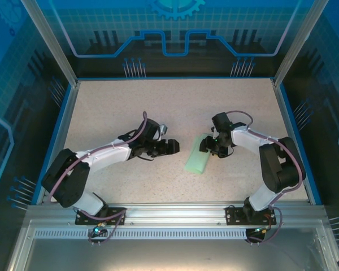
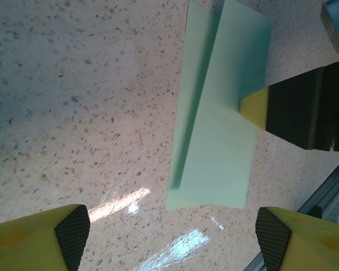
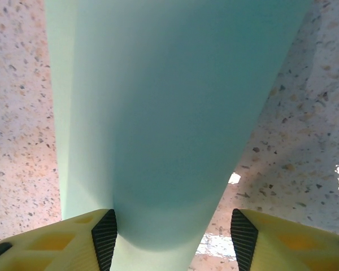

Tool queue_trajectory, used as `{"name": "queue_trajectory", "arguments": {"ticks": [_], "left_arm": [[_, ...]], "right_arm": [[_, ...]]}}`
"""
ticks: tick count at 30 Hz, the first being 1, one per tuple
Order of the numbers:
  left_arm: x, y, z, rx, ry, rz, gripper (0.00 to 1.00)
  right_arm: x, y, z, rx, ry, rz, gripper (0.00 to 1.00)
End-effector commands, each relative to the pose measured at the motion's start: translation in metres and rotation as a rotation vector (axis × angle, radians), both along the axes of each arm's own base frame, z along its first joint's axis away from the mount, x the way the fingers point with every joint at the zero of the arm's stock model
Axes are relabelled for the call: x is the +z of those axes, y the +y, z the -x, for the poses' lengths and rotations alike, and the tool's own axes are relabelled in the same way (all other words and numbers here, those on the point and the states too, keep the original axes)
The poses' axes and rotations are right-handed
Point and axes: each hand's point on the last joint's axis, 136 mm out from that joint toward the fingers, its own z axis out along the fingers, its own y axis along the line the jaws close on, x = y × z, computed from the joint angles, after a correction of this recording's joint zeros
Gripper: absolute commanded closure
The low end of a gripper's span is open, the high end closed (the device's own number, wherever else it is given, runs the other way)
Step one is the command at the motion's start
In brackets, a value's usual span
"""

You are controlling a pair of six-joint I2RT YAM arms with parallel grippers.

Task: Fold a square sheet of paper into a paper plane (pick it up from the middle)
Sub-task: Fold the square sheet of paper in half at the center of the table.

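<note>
The square sheet of paper (image 1: 196, 159) lies right of the table's centre, pale mint green and folded lengthwise into a narrow strip. In the left wrist view the paper (image 2: 220, 141) has its upper flap lifted along the left edge. My right gripper (image 1: 213, 147) hangs over the strip's far end. One yellow fingertip (image 2: 253, 108) rests on its right edge. From the right wrist the paper (image 3: 169, 101) bulges up between the spread jaws of my right gripper (image 3: 174, 237), close to the left pad (image 3: 104, 234). My left gripper (image 1: 173, 147) (image 2: 172, 237) stands open just left of the strip, holding nothing.
A speckled beige tabletop (image 1: 113, 107) is bounded by a blue rim (image 1: 62, 124) and dark, blue-patterned walls. An aluminium rail (image 1: 175, 212) runs along the near edge, also seen from the left wrist as a rail (image 2: 327, 186) beyond the paper.
</note>
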Motion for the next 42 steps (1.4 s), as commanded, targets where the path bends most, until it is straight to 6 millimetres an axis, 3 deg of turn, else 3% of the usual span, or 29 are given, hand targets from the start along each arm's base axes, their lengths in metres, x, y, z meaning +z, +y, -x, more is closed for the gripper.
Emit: {"name": "queue_trajectory", "arguments": {"ticks": [1, 16, 24, 37, 42], "left_arm": [[0.010, -0.015, -0.005, -0.026, -0.006, 0.039, 0.18], [0.002, -0.026, -0.007, -0.043, 0.018, 0.032, 0.21], [0.000, -0.030, -0.008, -0.039, 0.029, 0.034, 0.24], [0.000, -0.026, -0.009, -0.014, 0.026, 0.026, 0.24], [0.001, -0.026, -0.009, -0.011, 0.026, 0.026, 0.24]], "right_arm": [[-0.002, 0.010, 0.000, 0.054, 0.009, -0.045, 0.41], [-0.001, 0.024, -0.008, 0.104, 0.003, -0.105, 0.40], [-0.003, 0.033, -0.006, 0.190, 0.006, -0.142, 0.47], [0.000, 0.058, -0.007, 0.324, 0.004, -0.250, 0.51], [-0.004, 0.056, -0.009, 0.349, 0.016, -0.215, 0.50]]}}
